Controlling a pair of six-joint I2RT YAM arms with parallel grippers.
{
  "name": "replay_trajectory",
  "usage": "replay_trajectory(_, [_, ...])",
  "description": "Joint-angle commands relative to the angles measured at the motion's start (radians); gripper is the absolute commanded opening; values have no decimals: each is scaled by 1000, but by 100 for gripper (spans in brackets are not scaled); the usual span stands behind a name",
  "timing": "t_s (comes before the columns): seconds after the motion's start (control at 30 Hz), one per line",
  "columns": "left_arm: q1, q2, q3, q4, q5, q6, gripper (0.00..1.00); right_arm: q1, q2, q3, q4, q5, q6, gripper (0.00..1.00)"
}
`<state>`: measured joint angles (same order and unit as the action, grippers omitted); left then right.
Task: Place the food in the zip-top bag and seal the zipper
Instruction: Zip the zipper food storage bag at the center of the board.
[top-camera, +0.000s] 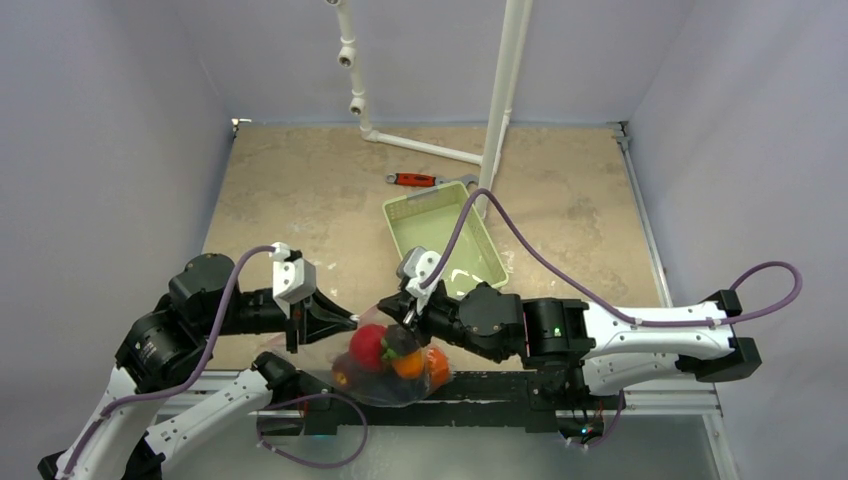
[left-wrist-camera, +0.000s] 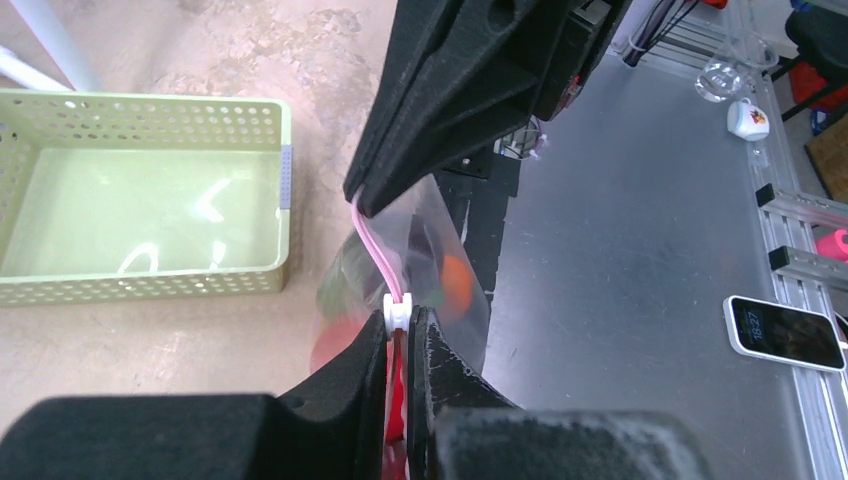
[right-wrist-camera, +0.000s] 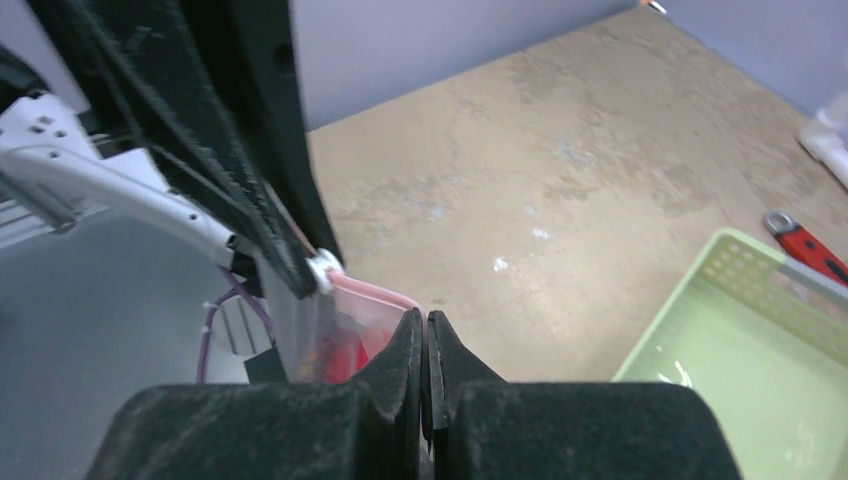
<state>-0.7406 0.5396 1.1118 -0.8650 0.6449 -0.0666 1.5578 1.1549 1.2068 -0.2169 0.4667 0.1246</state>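
Zip-top bag (top-camera: 392, 388): we see it hanging at the near edge of the table (top-camera: 300, 200), between the two arms, held up by its mouth.
Food (top-camera: 368, 345): red, orange and dark pieces sit bunched inside the bag. We cannot name each one through the crinkled plastic.
Zipper (left-wrist-camera: 374, 248): the pale pink strip runs taut between the two grippers, with a small white slider (left-wrist-camera: 397, 311) at its left end.
Left gripper (left-wrist-camera: 405, 322): clenched on the zipper right at the slider, with the fingers pressed together on the strip.
Right gripper (right-wrist-camera: 427, 326): also clenched, pinching the right end of the zipper. Its tip is near the left gripper's, with only the short run of strip between them.
Basket (top-camera: 430, 235): light green, just beyond the right gripper. We see nothing inside it.
Wrench (top-camera: 415, 180): red-handled, lying on the table just past the basket's far rim.
Pipe frame (top-camera: 500, 90): white tubing at the far side, its foot beside the wrench.
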Motion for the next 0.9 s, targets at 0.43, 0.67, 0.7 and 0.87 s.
replay_trajectory(0.43, [-3, -47, 150, -131, -48, -75, 0, -21, -12, 14, -267, 561, 365, 0])
replay_trajectory(0.67, [-3, -50, 199, -172, -113, -88, 0, -22, 31, 75, -484, 683, 648, 0])
replay_trajectory(0.7, [-3, -50, 204, -182, -122, -88, 0, -23, 32, 75, -500, 695, 671, 0])
replay_trajectory(0.87, [-3, -51, 241, -228, -168, -93, 0, -39, 29, 76, -575, 729, 791, 0])
